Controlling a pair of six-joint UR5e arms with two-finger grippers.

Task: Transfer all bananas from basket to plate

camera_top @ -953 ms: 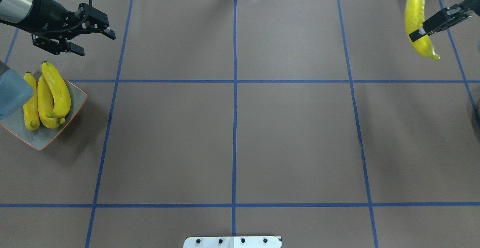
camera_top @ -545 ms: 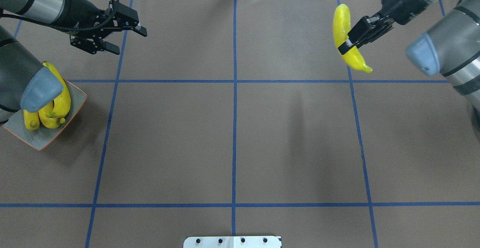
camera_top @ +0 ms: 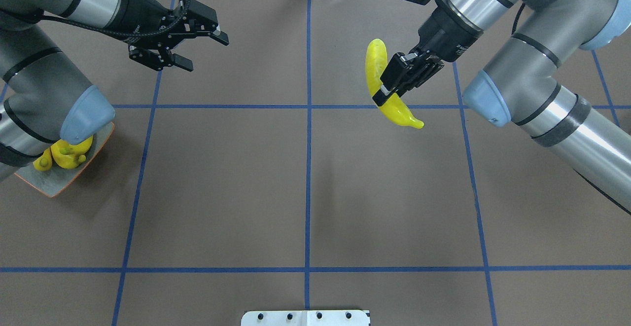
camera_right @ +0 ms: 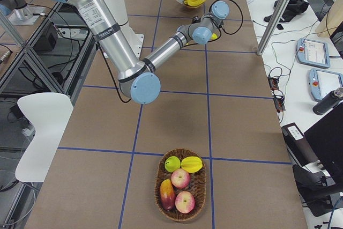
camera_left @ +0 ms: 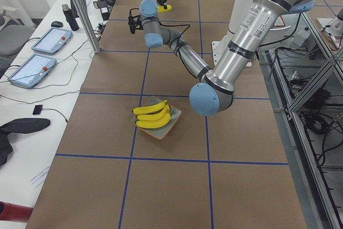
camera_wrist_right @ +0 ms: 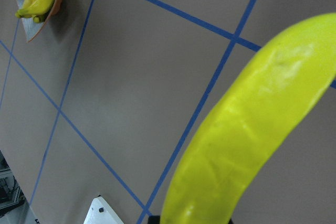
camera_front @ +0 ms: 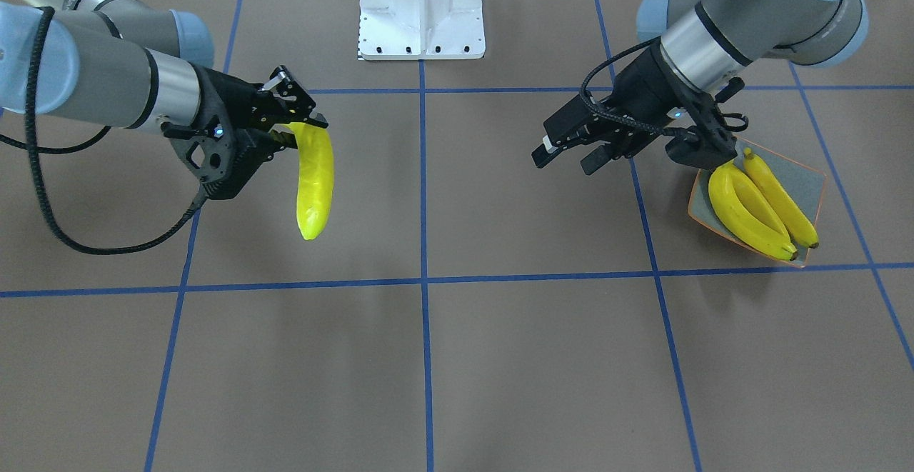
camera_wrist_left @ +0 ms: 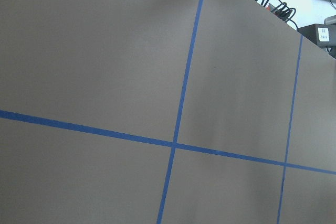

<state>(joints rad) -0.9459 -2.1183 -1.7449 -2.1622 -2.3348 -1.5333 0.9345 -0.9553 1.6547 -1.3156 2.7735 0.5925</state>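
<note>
One curved glossy banana (camera_top: pixel 375 62) pinched in right pincer (camera_top: pixel 383 93); left pincer (camera_top: pixel 204 54) spread.

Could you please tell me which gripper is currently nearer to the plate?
The left. The left gripper hangs open a short way from the plate, toward the table's middle; the right gripper, holding a banana, is beyond the centre line.
</note>
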